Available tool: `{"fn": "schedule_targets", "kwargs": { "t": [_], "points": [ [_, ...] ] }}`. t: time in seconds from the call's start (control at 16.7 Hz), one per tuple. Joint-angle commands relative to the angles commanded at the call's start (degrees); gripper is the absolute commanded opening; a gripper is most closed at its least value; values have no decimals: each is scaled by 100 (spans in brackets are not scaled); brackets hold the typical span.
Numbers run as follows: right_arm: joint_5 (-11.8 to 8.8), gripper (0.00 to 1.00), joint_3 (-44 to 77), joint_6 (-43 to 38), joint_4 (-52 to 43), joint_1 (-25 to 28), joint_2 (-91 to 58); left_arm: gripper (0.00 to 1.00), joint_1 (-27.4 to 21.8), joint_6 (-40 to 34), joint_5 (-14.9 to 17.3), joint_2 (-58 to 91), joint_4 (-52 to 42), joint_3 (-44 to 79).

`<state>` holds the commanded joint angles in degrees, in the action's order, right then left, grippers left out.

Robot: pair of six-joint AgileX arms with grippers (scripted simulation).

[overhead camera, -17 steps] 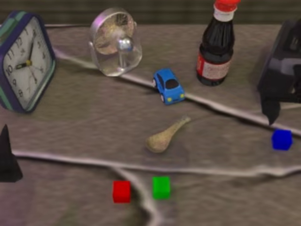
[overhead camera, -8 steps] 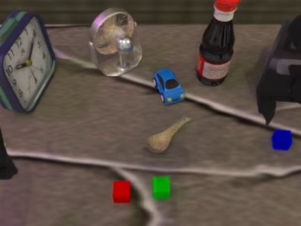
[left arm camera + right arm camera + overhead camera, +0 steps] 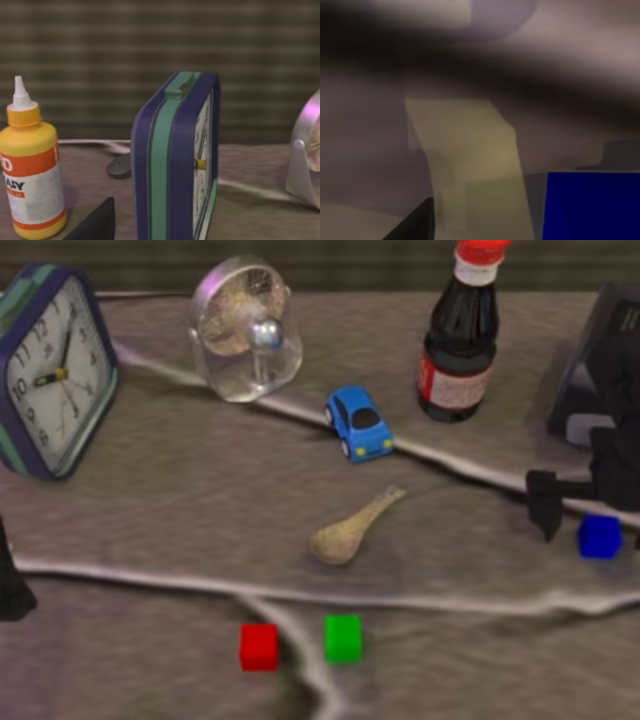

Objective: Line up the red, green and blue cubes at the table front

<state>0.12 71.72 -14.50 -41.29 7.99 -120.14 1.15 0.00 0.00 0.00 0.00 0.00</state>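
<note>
A: Blue cube (image 3: 599, 536) position, relative to the toy car (image 3: 359, 422)?

B: It sat on the desk (image 3: 150, 530) well to the car's right and somewhat nearer the front edge. The red cube (image 3: 258, 647) and green cube (image 3: 342, 637) lay near the front edge, left of the car's line, side by side with a pale crease between them.

A: Right hand (image 3: 592, 508) state?

B: It stood spread wide about the blue cube; one dark finger (image 3: 545, 502) was just left of it, not touching. The right wrist view showed the cube close up.

A: Left hand (image 3: 10, 585)?

B: It was parked at the desk's left edge, well left of the car; its spread could not be told.
</note>
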Motion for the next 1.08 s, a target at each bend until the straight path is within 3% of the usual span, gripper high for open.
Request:
{"fn": "schedule_targets", "kwargs": {
  "t": [0.3, 1.08],
  "points": [
    [1, 100, -68, -4, 116, 3, -77, 100, 0, 0, 0, 0, 0, 0],
    [1, 2, -68, -4, 116, 3, -77, 100, 0, 0, 0, 0, 0, 0]
  ]
}}
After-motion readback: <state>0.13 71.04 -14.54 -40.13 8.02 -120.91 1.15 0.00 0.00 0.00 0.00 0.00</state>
